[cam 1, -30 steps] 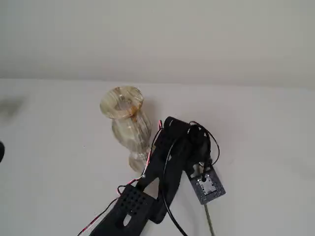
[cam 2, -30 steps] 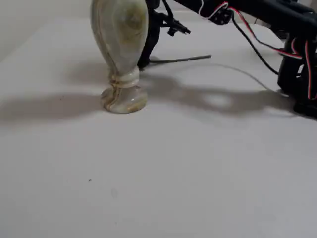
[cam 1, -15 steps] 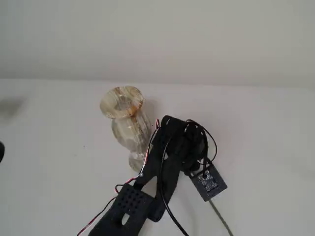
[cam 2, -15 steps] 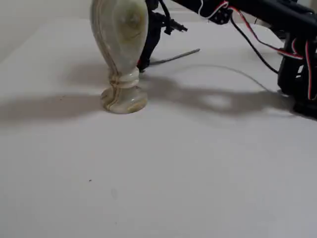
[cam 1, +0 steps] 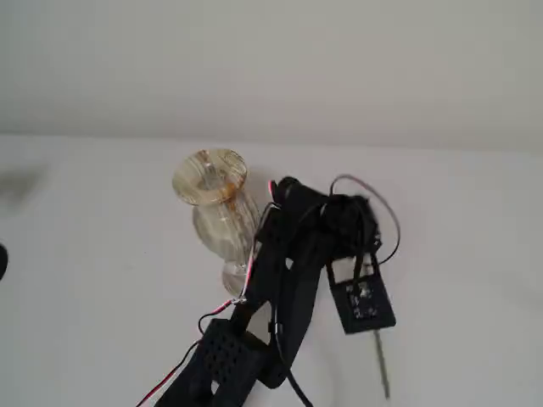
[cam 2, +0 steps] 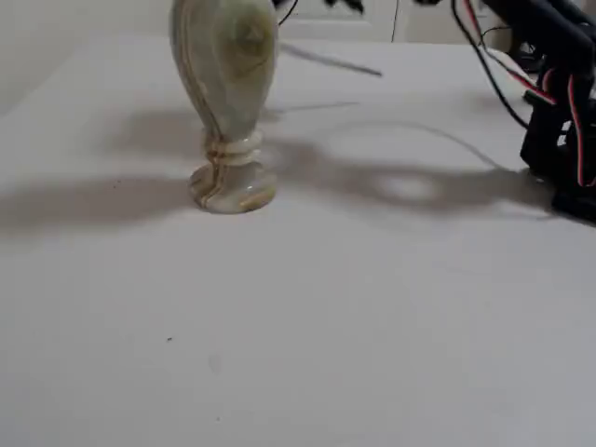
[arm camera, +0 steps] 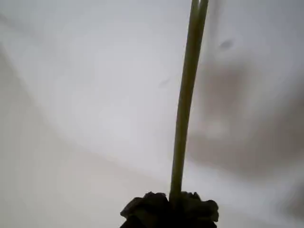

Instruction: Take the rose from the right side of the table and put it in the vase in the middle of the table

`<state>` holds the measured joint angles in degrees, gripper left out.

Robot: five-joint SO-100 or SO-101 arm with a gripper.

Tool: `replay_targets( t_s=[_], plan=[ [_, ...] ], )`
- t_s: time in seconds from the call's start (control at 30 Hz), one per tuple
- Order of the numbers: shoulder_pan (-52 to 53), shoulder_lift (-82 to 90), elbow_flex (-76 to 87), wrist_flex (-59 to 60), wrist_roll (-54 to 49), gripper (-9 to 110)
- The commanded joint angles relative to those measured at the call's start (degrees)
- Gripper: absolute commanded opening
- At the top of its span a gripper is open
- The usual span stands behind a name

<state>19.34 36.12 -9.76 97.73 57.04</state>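
Note:
The marbled cream vase (cam 1: 212,182) stands upright on the white table (cam 1: 93,288); the low fixed view shows its body and foot (cam 2: 226,84). My gripper (cam 1: 349,219) sits just right of the vase, its fingers buried under black arm parts and wires. The rose shows as a thin grey-green stem (cam 1: 383,363) sticking out below the wrist camera board. In the low fixed view the stem (cam 2: 331,60) hangs tilted above the table with its shadow beneath. In the wrist view the stem (arm camera: 185,104) runs up from a dark lumpy mass at the bottom edge. No red bloom is visible.
The arm's black links and red-and-black wires (cam 1: 280,297) cross the table from the bottom edge toward the vase. Its base and cables (cam 2: 559,121) stand at the right of the low fixed view. A wall (cam 1: 271,59) borders the table's far side.
The gripper has lifted: the stem, lying on the table behind the vase a second ago, now hangs in the air. The wrist has moved slightly right, away from the vase.

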Motion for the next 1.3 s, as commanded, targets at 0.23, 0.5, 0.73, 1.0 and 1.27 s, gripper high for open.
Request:
replay_targets(
  t_s=[0.23, 0.5, 0.73, 1.0, 1.27],
  plan=[
    [-6.24, 29.09, -3.34, -9.84, 9.67, 0],
    [-19.86, 37.35, -3.34, -18.81, 10.37, 0],
    [-31.9, 39.81, -3.43, -24.26, 10.28, 0],
    [-39.02, 40.17, -3.43, -23.38, 10.72, 0],
    [-41.66, 41.22, -2.55, -20.39, 11.34, 0]
  ],
)
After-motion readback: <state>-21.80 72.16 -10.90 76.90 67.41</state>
